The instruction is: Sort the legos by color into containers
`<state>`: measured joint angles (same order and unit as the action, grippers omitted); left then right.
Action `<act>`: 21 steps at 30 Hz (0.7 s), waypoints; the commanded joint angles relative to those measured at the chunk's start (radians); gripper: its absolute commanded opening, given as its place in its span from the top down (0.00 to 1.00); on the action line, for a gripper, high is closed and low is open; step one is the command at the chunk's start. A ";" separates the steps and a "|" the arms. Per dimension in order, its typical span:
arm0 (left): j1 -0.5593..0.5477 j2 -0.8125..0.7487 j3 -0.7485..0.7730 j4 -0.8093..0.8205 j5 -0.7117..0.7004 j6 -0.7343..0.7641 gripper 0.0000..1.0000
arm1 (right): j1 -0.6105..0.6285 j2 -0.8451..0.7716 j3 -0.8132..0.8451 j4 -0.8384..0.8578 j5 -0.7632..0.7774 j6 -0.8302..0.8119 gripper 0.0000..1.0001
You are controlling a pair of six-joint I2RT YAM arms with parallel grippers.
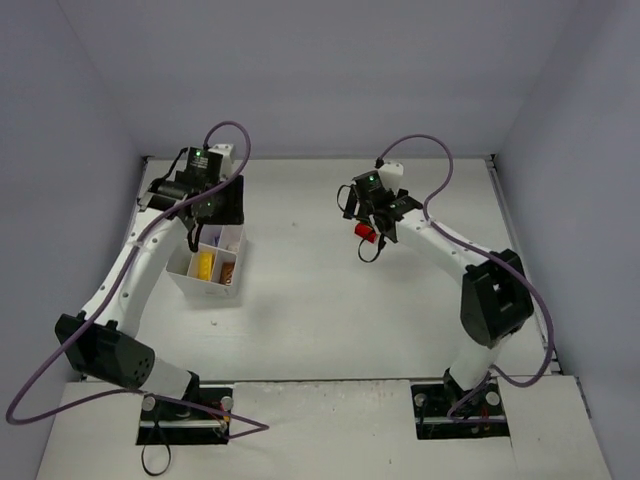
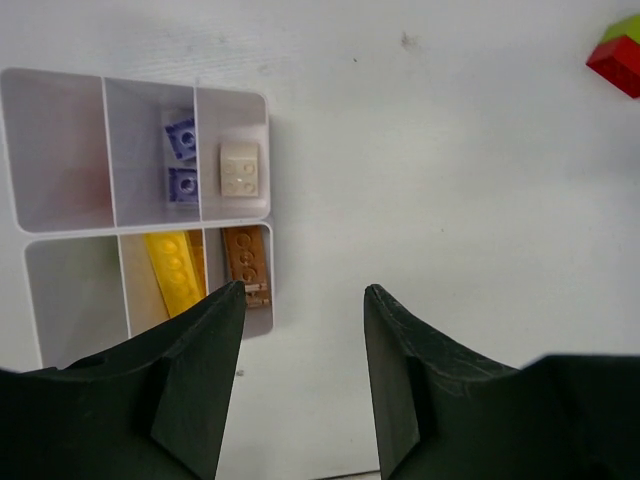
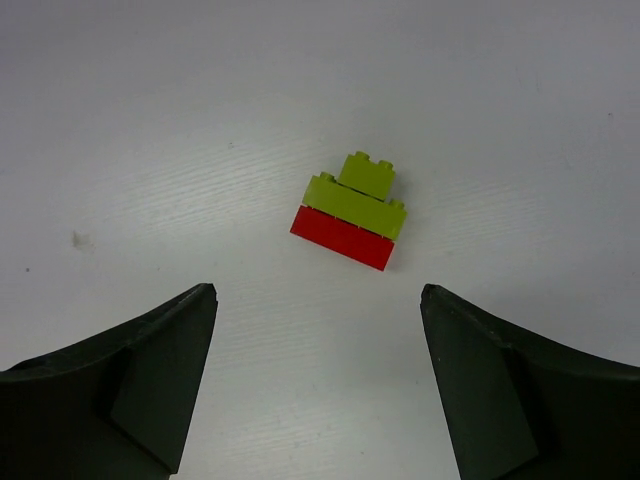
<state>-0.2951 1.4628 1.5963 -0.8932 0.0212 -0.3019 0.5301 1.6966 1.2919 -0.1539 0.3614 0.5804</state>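
Left hand (image 2: 305,295): I saw its fingers partly apart and holding nothing, above the counter (image 2: 450,200), one fingertip over the tray (image 2: 60,150) edge.
Right hand (image 3: 318,292): I saw it spread wide and empty, hovering over loose bricks.
Loose bricks: green bricks (image 3: 356,192) and a red brick (image 3: 341,238) lay touching on the counter.
Tray cells: I counted lilac bricks (image 2: 181,160), a beige brick (image 2: 239,168), a yellow brick (image 2: 175,270) and an orange-brown brick (image 2: 246,262), each colour in its own cell.

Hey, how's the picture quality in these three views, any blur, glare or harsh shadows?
Top external: soft, even light, faint shadows, no glare. Left wrist: tray sharp, left fingers dark and soft-edged near the lens. Right wrist: green and red legos crisp, barely shadowed; right fingers dark, slightly blurred.
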 commanded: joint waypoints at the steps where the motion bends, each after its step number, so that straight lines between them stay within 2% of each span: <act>1: -0.024 -0.079 -0.041 -0.009 0.037 -0.039 0.55 | -0.039 0.093 0.125 -0.067 0.099 0.107 0.21; 4: -0.039 -0.120 -0.081 -0.007 0.060 -0.057 0.55 | -0.065 0.223 0.222 -0.111 0.097 0.133 0.22; 9: -0.059 -0.169 -0.122 -0.012 0.082 -0.077 0.55 | -0.094 0.336 0.331 -0.142 0.113 0.164 0.27; 19: -0.105 -0.187 -0.162 -0.007 0.102 -0.098 0.54 | -0.124 0.475 0.402 -0.151 0.057 0.187 0.38; 21: -0.108 -0.186 -0.164 -0.007 0.100 -0.098 0.55 | -0.122 0.486 0.396 -0.151 0.053 0.188 0.42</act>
<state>-0.3977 1.2980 1.4242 -0.9173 0.1150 -0.3832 0.4080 2.1872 1.6466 -0.2955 0.4004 0.7376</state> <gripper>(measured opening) 0.454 0.591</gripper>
